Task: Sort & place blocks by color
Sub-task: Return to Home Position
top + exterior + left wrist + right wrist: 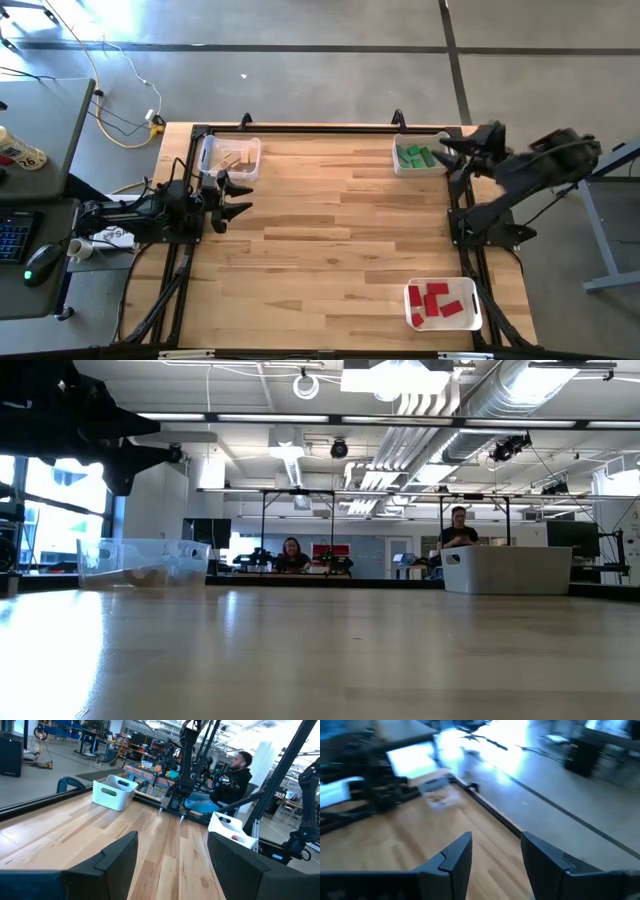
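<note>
Above the wooden table (pixel 330 230), the overhead camera shows three bins and both arms. A clear bin (pixel 229 157) at the back left corner holds the tan blocks (pixel 232 160). A far white bin (pixel 417 157) at the back right holds the green blocks (pixel 416 156). A near white bin (pixel 443 304) at the front right holds the red blocks (pixel 437 299). No block lies on the bare boards. The left gripper (pixel 241 197) hangs well above the table at its left edge, just in front of the clear bin, with its fingers spread and nothing between them. The right gripper (pixel 447 152) hangs at the right edge, just beside the far white bin, and points toward it.

At table height, the clear bin (pixel 145 563) stands on the left with tan shapes inside. The far white bin (pixel 505 570) stands on the right, and its wall hides its contents. A dark arm part crosses the upper left corner. Two people (pixel 459 528) sit far back in the room.

Past the left wrist, the two dark fingers (pixel 117 862) stand wide apart and empty over the boards. Both white bins are in sight, and a seated person (pixel 236 779) is beyond the table.

Past the right wrist, the fingers (pixel 451 859) are likewise parted and hold nothing. The clear bin (pixel 438 795) is blurred near the far rail, beside the left arm.
</note>
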{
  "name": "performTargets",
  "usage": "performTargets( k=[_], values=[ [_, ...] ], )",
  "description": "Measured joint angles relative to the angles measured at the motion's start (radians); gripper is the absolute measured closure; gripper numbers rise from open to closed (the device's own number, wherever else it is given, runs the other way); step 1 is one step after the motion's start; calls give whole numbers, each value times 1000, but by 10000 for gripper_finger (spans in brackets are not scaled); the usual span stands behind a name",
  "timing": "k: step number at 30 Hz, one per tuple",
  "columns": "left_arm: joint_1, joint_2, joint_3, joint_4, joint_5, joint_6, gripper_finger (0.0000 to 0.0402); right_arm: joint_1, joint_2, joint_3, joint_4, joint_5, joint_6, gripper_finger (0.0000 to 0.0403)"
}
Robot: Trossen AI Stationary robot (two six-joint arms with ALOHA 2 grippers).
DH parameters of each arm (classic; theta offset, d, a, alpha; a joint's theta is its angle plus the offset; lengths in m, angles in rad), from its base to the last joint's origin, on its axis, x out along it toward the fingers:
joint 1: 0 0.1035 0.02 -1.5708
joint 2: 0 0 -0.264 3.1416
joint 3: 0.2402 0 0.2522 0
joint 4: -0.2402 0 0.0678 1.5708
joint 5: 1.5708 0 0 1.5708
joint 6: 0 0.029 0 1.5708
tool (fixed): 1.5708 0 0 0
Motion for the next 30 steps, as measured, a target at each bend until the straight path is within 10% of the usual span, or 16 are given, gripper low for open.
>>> performTargets(
  k=[20, 30],
  values=[
    [0, 0, 0, 0, 0, 0, 174, 0, -116, 0, 325, -618, -612, 247],
    [0, 0, 0, 0, 0, 0, 174, 0, -269, -92, 346, -642, -631, 247]
  ],
)
